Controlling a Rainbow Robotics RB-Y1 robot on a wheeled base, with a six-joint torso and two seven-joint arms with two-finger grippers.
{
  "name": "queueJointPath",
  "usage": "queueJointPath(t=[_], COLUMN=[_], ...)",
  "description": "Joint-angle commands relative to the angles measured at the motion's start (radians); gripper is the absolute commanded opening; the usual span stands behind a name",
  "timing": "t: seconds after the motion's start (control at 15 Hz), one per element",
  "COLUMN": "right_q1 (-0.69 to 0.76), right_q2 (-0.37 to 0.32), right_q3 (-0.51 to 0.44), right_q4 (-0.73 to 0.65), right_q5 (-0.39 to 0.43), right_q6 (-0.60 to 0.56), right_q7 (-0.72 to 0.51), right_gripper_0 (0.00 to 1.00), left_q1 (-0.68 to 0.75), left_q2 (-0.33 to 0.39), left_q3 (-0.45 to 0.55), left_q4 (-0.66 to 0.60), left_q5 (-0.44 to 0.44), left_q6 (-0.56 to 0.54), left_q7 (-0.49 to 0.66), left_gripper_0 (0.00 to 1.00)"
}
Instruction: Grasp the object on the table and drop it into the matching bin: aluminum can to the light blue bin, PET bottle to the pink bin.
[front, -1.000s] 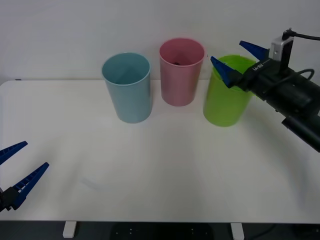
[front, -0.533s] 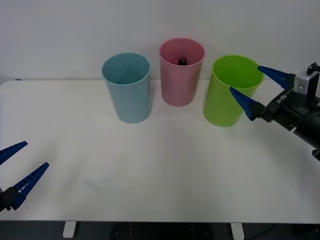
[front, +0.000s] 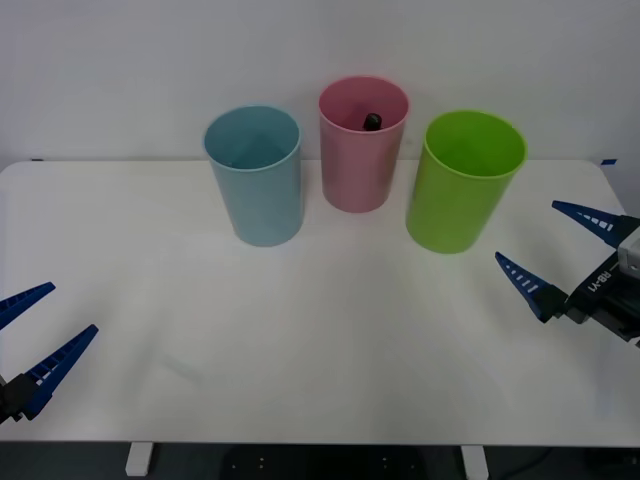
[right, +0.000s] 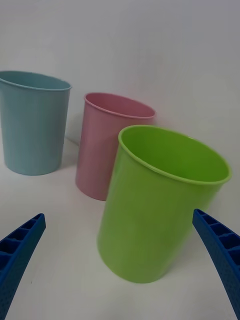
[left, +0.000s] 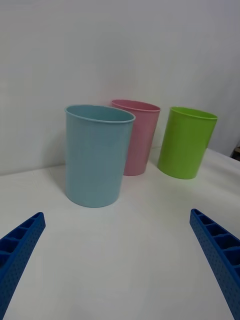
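Left gripper (front: 28, 345) waits at the frame's lower left, fingers apart, holding nothing. Centre top stand the light blue bin (front: 254, 175), pink bin (front: 362, 145) and lime green bin (front: 463, 182) in a row on the white worktop (front: 300, 330). The PET bottle's (front: 372, 121) dark cap peeks inside the pink rim, so the drop looks done. Right gripper (front: 565, 255), lower right, is spread wide and empty. The front view shows that cap; the wrist views, low and side-on, give bin walls instead.

A pink bin (front: 362, 150), a light blue bin (front: 255, 180) and a lime green bin (front: 462, 185) on the white table (front: 300, 340).
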Motion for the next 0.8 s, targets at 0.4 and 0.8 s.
queueJointPath(t=[0.4, 0.8], right_q1=[0.133, 0.159], right_q2=[0.053, 0.053], right_q3=[-0.087, -0.087], right_q4=[-0.018, -0.02], right_q5=[0.009, 0.009], right_q6=[-0.14, -0.146], right_q7=[-0.005, 0.001], right_gripper_0=[1.0, 1.0], left_q1=[0.0, 0.0], left_q2=[0.0, 0.0], left_q3=[0.0, 0.0], left_q4=[0.0, 0.0], left_q5=[0.0, 0.0], left_q6=[0.0, 0.0], left_q7=[0.0, 0.0], left_gripper_0=[1.0, 1.0])
